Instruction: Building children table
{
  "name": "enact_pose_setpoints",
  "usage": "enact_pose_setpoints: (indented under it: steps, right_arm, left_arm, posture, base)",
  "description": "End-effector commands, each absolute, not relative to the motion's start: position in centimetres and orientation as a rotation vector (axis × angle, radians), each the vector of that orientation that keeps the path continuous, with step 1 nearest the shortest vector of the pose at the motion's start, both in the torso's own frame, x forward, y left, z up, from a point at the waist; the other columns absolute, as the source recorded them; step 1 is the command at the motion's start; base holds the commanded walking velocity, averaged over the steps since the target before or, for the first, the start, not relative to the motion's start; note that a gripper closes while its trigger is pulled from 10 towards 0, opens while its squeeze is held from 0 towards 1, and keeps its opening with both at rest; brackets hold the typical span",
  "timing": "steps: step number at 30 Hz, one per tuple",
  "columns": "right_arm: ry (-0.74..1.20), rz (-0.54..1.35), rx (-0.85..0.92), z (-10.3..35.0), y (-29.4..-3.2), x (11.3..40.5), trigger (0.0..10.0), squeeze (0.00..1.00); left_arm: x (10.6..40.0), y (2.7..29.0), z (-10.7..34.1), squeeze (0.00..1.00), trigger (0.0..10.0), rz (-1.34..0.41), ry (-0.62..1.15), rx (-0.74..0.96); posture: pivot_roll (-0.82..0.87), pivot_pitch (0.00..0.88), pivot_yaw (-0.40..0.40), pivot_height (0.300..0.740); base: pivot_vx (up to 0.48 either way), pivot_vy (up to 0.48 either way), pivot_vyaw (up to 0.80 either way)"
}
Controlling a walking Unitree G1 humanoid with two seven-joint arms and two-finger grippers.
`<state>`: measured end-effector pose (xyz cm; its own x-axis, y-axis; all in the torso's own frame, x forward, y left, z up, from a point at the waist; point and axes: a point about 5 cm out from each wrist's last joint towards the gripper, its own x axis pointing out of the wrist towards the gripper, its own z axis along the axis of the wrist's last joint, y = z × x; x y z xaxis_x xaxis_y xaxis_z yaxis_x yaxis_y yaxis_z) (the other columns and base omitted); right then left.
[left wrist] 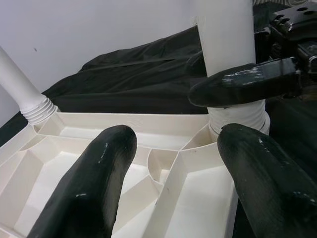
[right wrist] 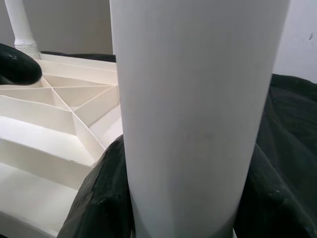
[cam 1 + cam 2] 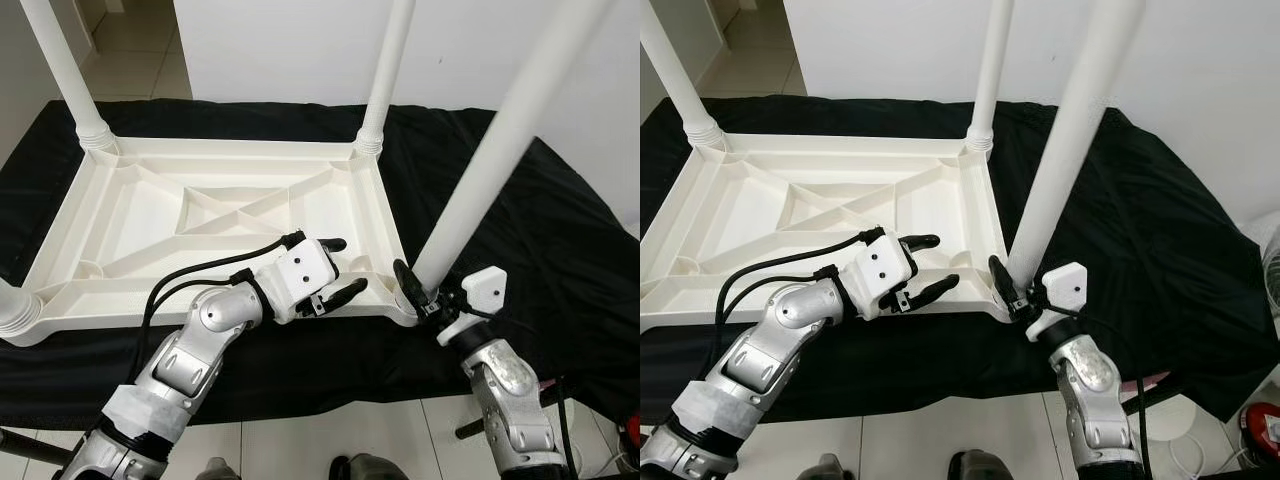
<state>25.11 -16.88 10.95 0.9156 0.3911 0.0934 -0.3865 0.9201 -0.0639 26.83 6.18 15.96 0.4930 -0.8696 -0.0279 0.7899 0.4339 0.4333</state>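
White walls and pale floor tiles framed a black cloth [image 3: 540, 230] spread beneath the work. On it lay one white plastic children's tabletop [image 3: 150, 215], upside down, its ribbed underside divided into open compartments that held nothing but the ribs themselves. Four white legs rose from its corners: one at 11 o'clock [image 3: 62, 70], one at 1 o'clock [image 3: 388, 70], a stub of one at 8 o'clock [image 3: 14, 305], and the nearest leg [image 3: 500, 140] at 4 o'clock, tilted slightly toward the right. The right gripper [image 3: 425, 297] was clenched around this nearest leg just above its ribbed base. The left gripper [image 3: 338, 270] hung released over the tabletop's near rim at 5 o'clock, fingers [image 1: 94, 183] spread apart, just beside that corner socket.
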Motion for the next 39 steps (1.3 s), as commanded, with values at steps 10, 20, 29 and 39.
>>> enact_pose_setpoints:
  steps: [10, 20, 29, 39]
  right_arm:
    - [0.269, 0.369, 0.102, 5.3, -17.5, 23.9, 10.0, 0.0]
    - [0.239, 0.314, 0.163, 5.4, -18.0, 23.7, 10.0, 0.0]
    - [0.196, 0.189, 0.343, 4.9, -18.6, 23.2, 10.0, 0.0]
    - [0.222, 0.261, 0.093, 3.9, -18.3, 22.3, 10.0, 0.0]
  left_arm:
    - [26.7, 6.2, 16.1, 0.0, 10.0, -1.049, -0.225, 0.445]
    - [26.7, 6.2, 16.1, 0.0, 10.0, -1.056, -0.226, 0.447]
    - [26.7, 6.1, 16.1, 0.0, 10.0, -1.06, -0.229, 0.453]
    - [26.7, 6.1, 16.1, 0.0, 10.0, -1.065, -0.232, 0.458]
  posture:
    - [0.09, 0.055, -0.015, 0.74]
    - [0.09, 0.055, -0.013, 0.74]
    - [0.1, 0.045, -0.014, 0.74]
    - [0.09, 0.039, -0.01, 0.74]
  base:
    - [0.0, 0.0, 0.0]
    - [0.0, 0.0, 0.0]
    - [0.0, 0.0, 0.0]
    - [0.0, 0.0, 0.0]
